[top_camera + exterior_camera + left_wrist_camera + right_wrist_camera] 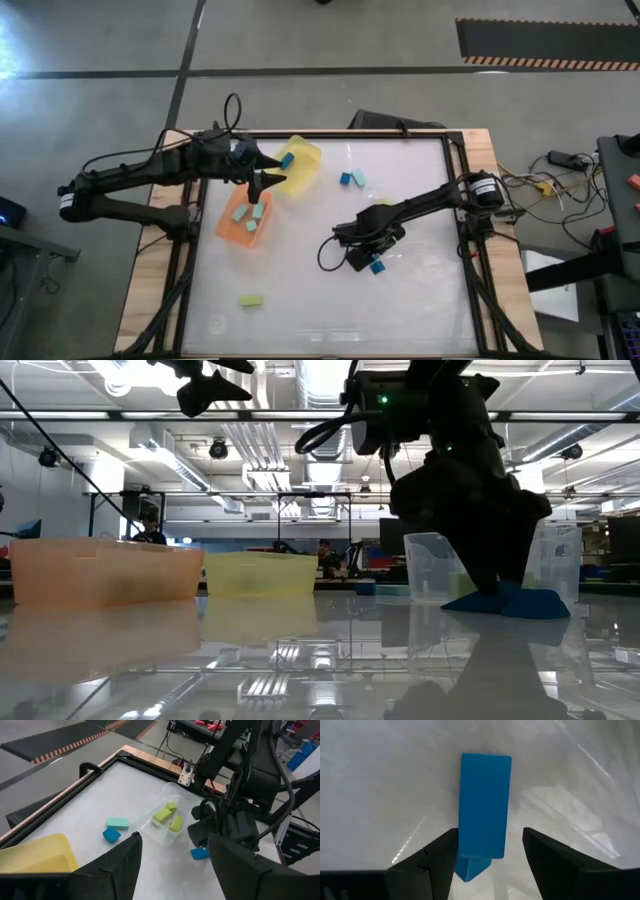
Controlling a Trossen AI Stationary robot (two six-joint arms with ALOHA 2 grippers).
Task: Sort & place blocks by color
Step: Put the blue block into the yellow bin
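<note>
White tabletop [400, 300]: right hand [366, 262] open astride blue block [484, 805]; left hand [262, 182] open, empty, above orange bin [228, 226].

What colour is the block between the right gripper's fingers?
Dark blue: the block lies on the table between the open right gripper. The right wrist view shows it best.

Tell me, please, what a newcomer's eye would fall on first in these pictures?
The right gripper, open, down at the table around a dark blue block right of centre. Then the left gripper, open, hanging between the orange bin of teal blocks and the yellow bin.
</note>
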